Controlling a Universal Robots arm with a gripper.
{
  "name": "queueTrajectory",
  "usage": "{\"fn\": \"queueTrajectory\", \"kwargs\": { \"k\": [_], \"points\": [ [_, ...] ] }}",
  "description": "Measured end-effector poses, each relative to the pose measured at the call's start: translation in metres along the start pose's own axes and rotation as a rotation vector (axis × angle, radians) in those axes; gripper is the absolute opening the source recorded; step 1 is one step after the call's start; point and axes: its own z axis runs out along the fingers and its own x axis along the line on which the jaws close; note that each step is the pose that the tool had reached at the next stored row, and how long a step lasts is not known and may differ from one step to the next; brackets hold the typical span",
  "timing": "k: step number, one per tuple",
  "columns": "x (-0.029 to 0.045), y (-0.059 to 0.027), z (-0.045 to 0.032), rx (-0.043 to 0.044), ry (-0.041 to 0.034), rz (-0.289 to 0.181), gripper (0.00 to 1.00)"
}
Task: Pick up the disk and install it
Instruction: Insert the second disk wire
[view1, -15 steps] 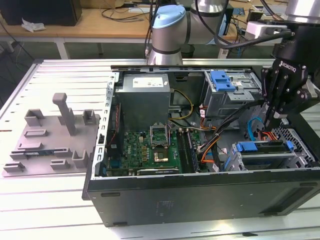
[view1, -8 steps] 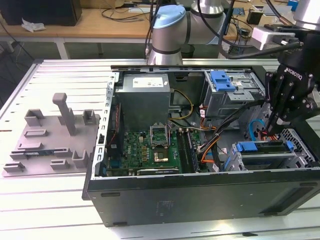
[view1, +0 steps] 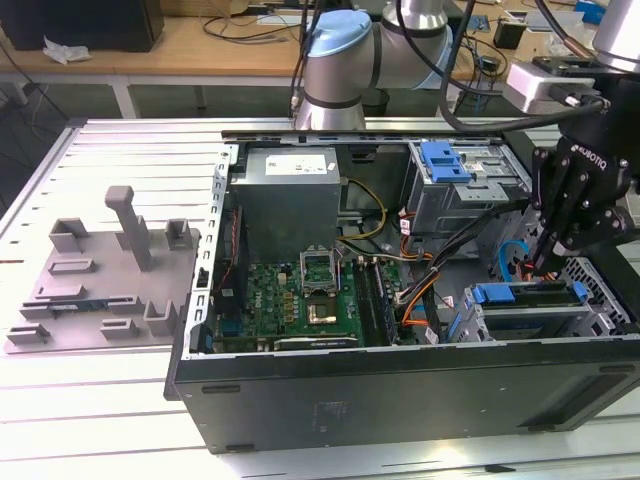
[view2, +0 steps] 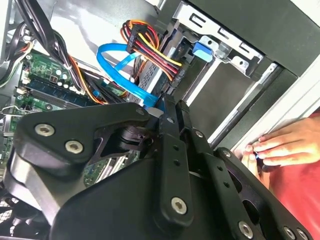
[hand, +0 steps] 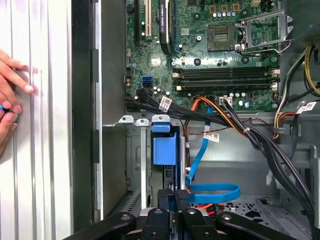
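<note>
end effector (view2: 167, 107): matt black metal | disk (view1: 525, 296): glossy blue plastic frame | table (view1: 110, 150): ribbed metal

Person's hand (hand: 11, 95) cut off

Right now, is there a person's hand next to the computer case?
Yes, in the first wrist view a hand rests on the ridged metal table just outside the wall of the computer case.

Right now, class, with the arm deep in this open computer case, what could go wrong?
The blue data cable loops right beside the gripper and could snag. A person's hand rests just outside the case wall, near the arm; a swing might hit it.
</note>
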Motion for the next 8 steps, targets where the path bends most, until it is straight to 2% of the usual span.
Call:
{"fn": "queueTrajectory", "kwargs": {
  "k": [2, 3, 8],
  "points": [
    [0.0015, -0.0001, 0.0007, 0.0004, -0.0079, 0.0, 0.16],
    [0.0029, -0.0003, 0.0014, 0.0007, -0.0143, 0.0, 0.16],
    [0.0065, -0.0007, 0.0041, 0.0021, -0.0327, 0.0, 0.16]
  ]
}}
